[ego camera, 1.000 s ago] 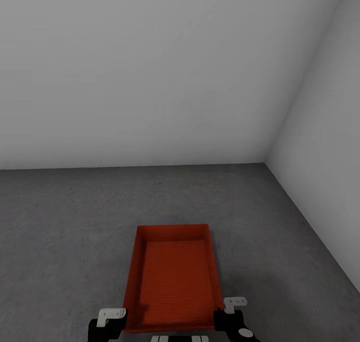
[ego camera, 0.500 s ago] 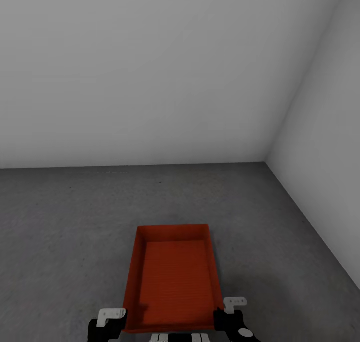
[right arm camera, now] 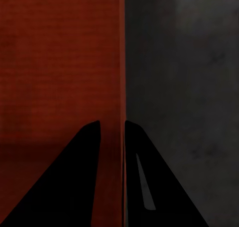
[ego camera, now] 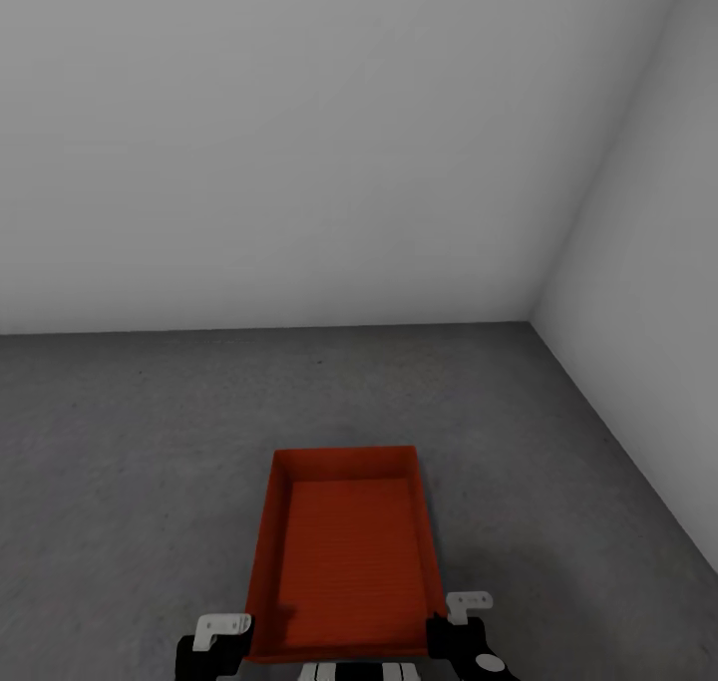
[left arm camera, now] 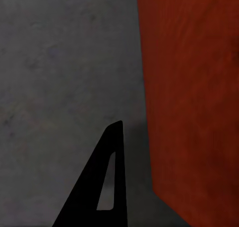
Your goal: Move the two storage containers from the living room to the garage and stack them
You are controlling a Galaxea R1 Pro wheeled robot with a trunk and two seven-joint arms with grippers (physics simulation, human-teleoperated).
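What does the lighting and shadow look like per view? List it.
Head view: flat, even light on the pale walls, soft shadow on the floor right of the container. Left wrist view: dark band beside the container wall. Right wrist view: dim; the right pincer fingers are black silhouettes.

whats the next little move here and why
Probably lower the bin straight down onto the floor, then let go. The right hand has its fingers astride the bin's wall, the left hand sits at its near left corner, and the grey garage floor lies right under it. Whether the bin already touches down is hard to tell.
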